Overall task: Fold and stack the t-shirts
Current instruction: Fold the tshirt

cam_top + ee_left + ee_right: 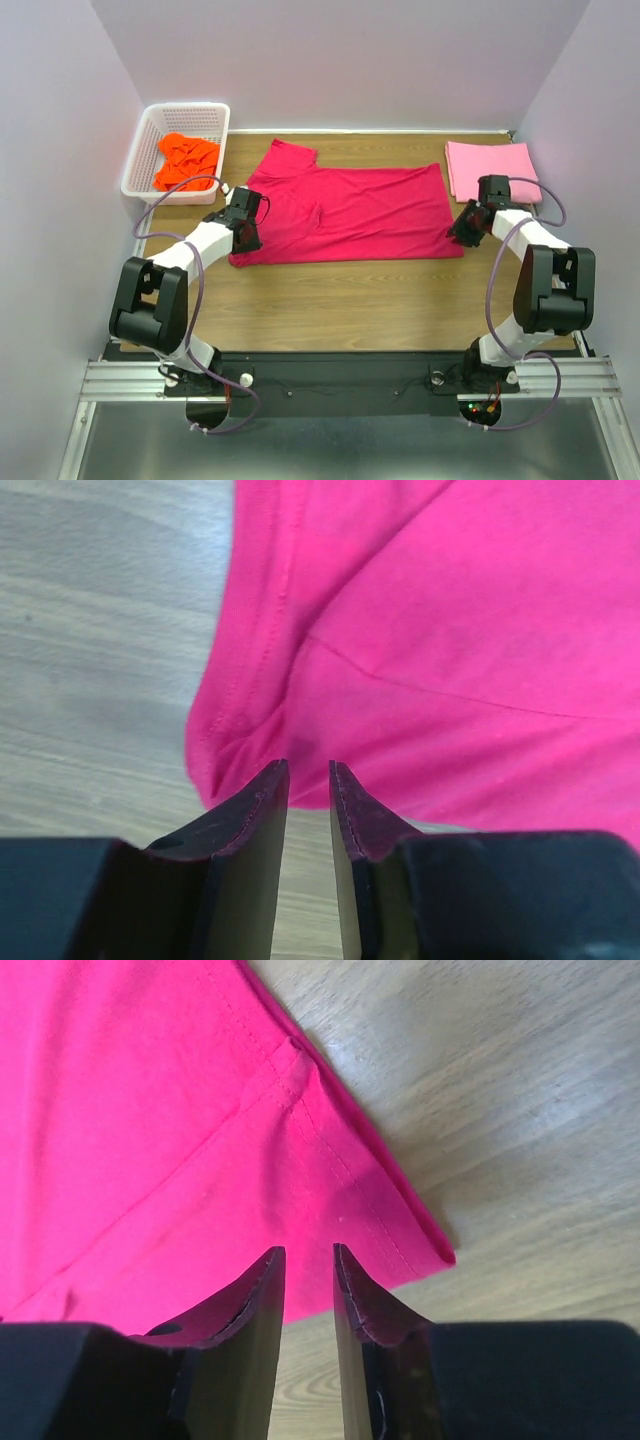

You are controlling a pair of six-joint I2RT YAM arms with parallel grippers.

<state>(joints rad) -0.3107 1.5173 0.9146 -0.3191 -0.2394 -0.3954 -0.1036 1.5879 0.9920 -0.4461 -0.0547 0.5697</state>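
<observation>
Top external is showing the crimson t-shirt [345, 215] lying spread on the desk [350, 300], with the left claw [308, 770] sitting at one near corner and the right claw [308, 1252] at the other. Fingers on each are sitting almost together with a thin slit between them; can't tell if either is pinching hem. Risk: one claw is catching a single layer or nothing, so the lift is going skewed and the fold is wrinkling. The pink t-shirt [492, 168], lying folded just beyond the right claw, is risking getting dragged.
</observation>
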